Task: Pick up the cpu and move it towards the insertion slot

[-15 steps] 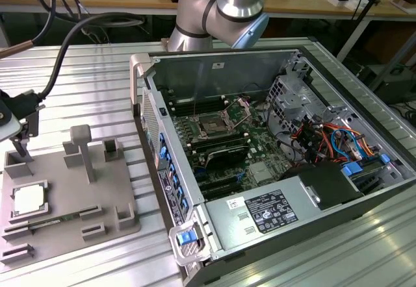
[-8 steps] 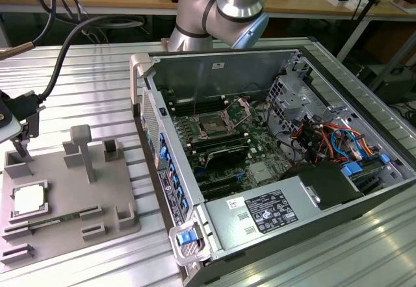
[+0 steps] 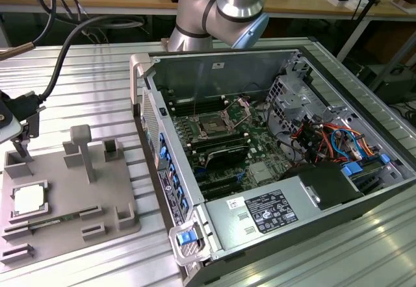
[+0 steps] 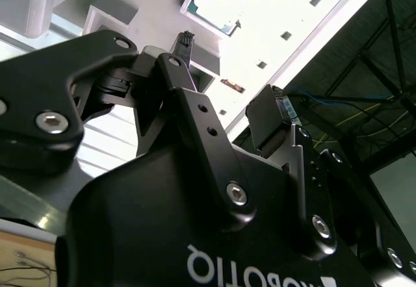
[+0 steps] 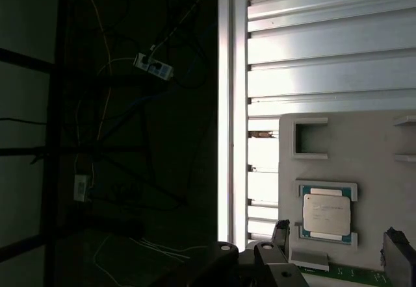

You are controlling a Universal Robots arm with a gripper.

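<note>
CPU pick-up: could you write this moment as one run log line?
gripper: open, over grey tray | cpu: lying in tray, not gripped | socket: inside open computer case

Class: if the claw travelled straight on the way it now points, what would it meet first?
Probably the cpu, lying in the grey tray and framed by the open claw; depth is unclear.

White lettering (image 4: 260, 271) sits upside down on the gripper (image 4: 227, 79) body, and a white label (image 3: 270, 210) inside the computer case (image 3: 140, 73) carries print too small to read.
</note>
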